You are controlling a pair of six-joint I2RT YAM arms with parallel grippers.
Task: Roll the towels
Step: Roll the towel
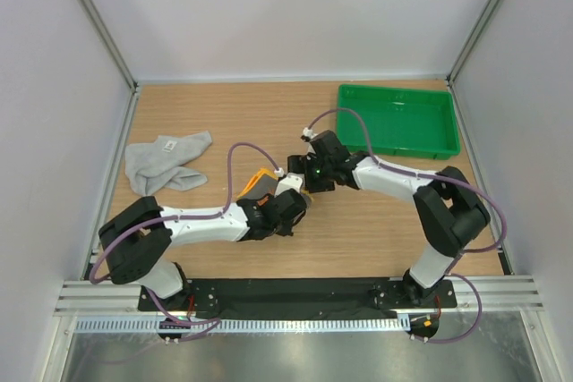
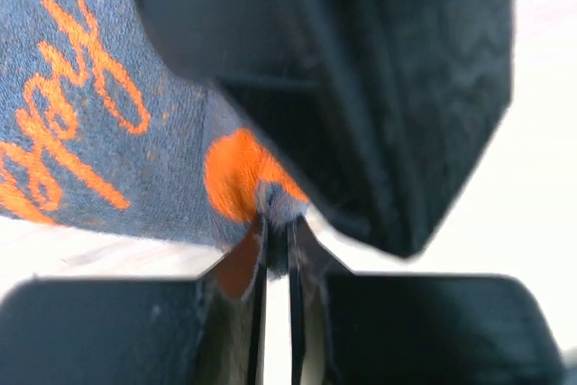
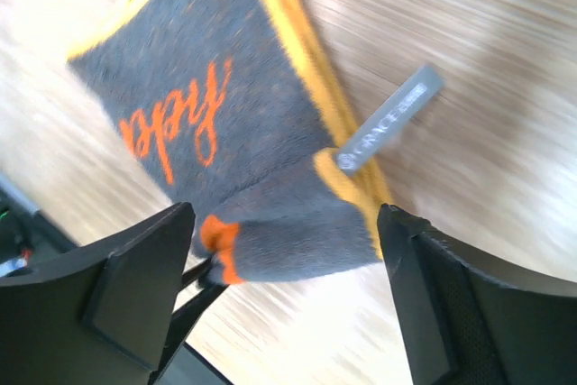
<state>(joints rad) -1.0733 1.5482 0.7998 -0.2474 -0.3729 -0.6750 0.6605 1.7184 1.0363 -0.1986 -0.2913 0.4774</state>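
Orange towel (image 3: 243, 132) lay mid-table, judged soft and limp, best held at corners | left gripper (image 2: 278, 250) clamped one corner | right gripper (image 3: 284, 232) fingers stood apart above | grey towel (image 1: 166, 163) lay crumpled left.

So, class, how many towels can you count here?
2. The grey towel lies crumpled at far left; the orange towel lies mid-table, its corner pinched by the left gripper. None looks hidden.

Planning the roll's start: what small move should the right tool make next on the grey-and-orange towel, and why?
Probably lower the open right tool and close on the edge by the grey fabric tag. The left tool pinches only one corner of the grey cloth towel with orange lettering; the other is free.
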